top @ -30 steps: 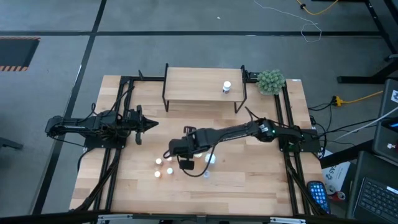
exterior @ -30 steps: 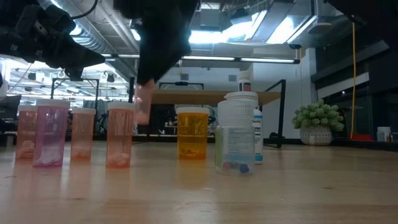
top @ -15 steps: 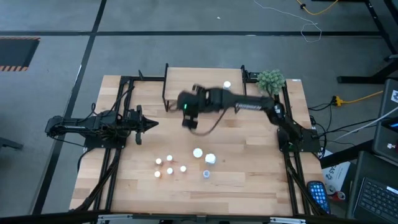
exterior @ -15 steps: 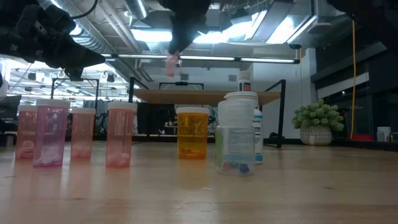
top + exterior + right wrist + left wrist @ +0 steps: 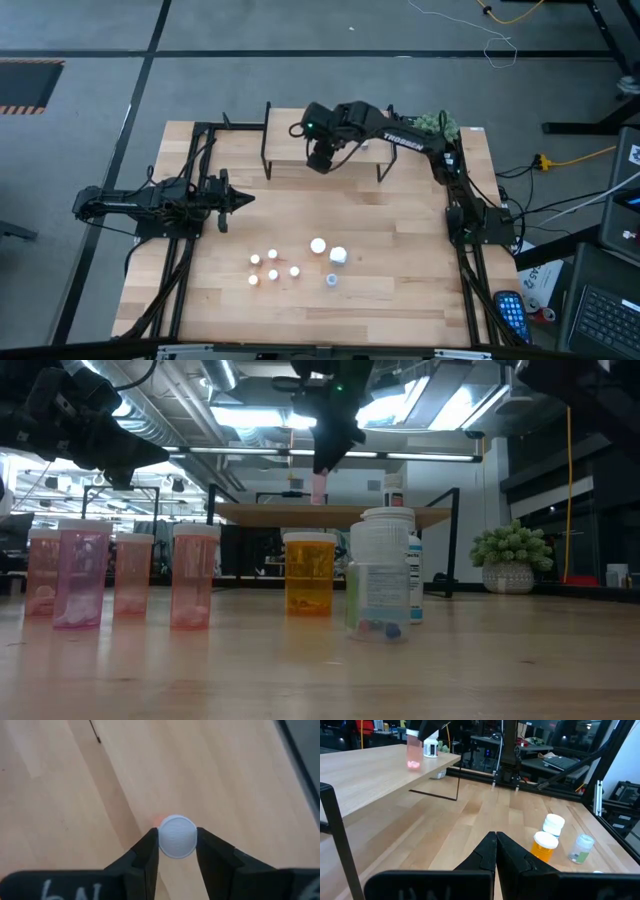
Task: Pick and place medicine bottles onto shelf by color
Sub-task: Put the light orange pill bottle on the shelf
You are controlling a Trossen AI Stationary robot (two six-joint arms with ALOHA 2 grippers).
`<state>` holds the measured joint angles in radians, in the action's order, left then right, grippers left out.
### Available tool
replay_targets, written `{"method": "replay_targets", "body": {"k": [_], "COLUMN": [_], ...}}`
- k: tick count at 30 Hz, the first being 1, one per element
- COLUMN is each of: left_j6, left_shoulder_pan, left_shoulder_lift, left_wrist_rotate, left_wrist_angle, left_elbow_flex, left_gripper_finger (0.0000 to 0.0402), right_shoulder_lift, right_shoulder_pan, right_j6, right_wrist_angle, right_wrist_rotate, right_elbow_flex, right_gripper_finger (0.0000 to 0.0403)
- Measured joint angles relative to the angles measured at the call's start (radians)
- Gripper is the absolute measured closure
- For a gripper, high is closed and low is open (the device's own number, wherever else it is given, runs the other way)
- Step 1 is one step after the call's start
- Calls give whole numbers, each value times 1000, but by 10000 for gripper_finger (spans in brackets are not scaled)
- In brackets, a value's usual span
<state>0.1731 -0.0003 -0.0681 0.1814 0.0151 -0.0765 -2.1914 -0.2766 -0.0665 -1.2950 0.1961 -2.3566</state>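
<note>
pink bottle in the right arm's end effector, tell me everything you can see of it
The pink bottle is a small translucent pink cylinder with a round white cap. It hangs upright, and the right end effector is shut on its cap from two sides. It is over the shelf, near the shelf's front edge. Whether its base touches the wooden top cannot be told. Its contents cannot be made out.
</note>
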Motion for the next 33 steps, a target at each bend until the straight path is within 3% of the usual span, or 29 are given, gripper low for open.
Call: {"method": "replay_targets", "body": {"k": [13, 24, 33], "left_j6": [0, 0, 0], "left_shoulder_pan": [0, 0, 0], "left_shoulder_lift": [0, 0, 0], "left_wrist_rotate": [0, 0, 0], "left_wrist_angle": [0, 0, 0], "left_elbow_flex": [0, 0, 0], "left_gripper_finger": [401, 401, 401], "right_shoulder_lift": [0, 0, 0], "right_shoulder_pan": [-8, -10, -10], "right_j6": [20, 20, 23], "right_wrist_angle": [-28, -28, -28], "right_wrist_rotate": [-19, 4, 18], "right_elbow_flex": [0, 0, 0], "right_gripper_finger": [284, 228, 225]}}
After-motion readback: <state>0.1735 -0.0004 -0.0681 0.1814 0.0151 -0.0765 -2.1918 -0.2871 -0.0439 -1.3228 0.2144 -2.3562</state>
